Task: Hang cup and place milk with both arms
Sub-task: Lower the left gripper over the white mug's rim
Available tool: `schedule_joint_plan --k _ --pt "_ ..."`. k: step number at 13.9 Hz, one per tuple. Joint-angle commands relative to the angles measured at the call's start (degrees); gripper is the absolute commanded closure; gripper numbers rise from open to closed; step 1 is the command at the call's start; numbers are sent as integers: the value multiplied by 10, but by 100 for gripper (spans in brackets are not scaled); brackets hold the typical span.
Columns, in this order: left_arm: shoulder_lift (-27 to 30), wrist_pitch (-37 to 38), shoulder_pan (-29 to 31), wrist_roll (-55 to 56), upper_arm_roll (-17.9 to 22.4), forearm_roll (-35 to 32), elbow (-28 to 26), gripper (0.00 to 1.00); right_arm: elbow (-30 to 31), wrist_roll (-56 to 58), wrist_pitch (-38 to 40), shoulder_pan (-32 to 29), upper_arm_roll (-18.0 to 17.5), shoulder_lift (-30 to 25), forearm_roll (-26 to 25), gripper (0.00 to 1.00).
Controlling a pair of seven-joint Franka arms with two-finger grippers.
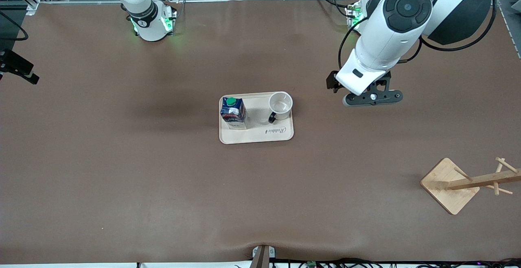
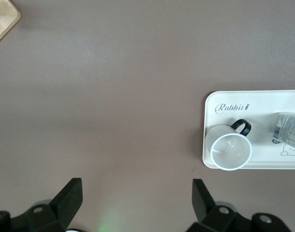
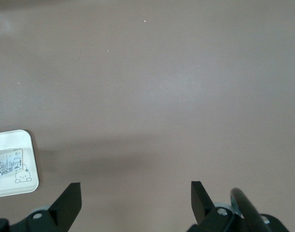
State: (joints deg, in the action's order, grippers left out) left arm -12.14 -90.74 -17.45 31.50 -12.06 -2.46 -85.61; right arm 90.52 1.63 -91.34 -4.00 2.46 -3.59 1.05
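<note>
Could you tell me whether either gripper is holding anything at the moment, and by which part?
Nothing is held: the left gripper and the right gripper are open over bare table.

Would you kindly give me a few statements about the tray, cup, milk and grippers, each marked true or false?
1. The cup stands upright on the tray. True.
2. The milk lies tipped over on the bare table. False: it stands upright on the tray beside the cup.
3. The left gripper holds the cup. False: its jaws are open and empty, over the bare table.
4. The right gripper is open and empty. True.
5. The cup hangs on the wooden rack. False: the rack is bare.
</note>
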Motion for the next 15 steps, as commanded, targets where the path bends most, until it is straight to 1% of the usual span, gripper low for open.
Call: schedule_joint_plan --k 1,15 --pt "-15 -3 -4 7 2 -3 14 0 -14 -8 8 -10 -8 6 -5 0" --pt "-25 -6 -15 23 2 -3 12 0 -14 -8 7 -10 -8 6 -4 0"
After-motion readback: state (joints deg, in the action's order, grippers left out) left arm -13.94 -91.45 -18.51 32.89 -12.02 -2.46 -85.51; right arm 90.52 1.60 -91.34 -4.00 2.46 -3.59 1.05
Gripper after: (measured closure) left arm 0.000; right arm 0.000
